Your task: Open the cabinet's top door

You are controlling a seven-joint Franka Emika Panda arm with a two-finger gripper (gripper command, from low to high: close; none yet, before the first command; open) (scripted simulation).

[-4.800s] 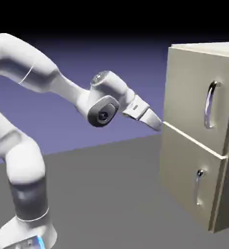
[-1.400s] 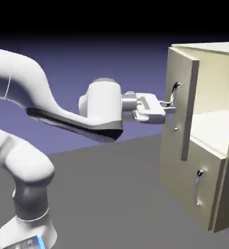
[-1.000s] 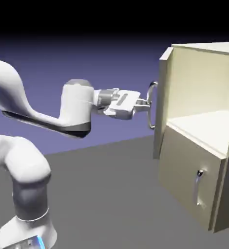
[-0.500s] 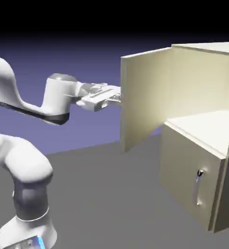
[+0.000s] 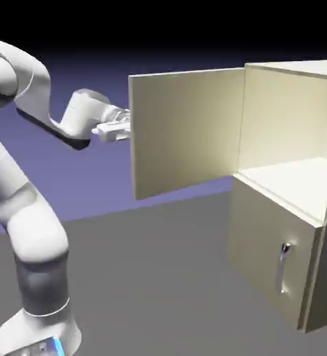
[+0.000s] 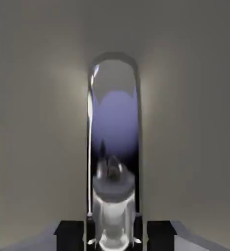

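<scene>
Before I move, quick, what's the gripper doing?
Gripper: closed on the top door's handle, one finger on each side.

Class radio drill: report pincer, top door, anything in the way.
Pincer shut on the handle. Top door swung wide open, cabinet's upper space exposed. Nothing visible blocking the door.

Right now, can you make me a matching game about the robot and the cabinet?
Things:
1. top door
2. lower door
3. gripper
4. backdrop

Places, colours, states:
A. blue-violet low down, black at the top
B. swung wide open
C. at the top door's handle
D. closed

Pairs: 1-B, 2-D, 3-C, 4-A
</scene>
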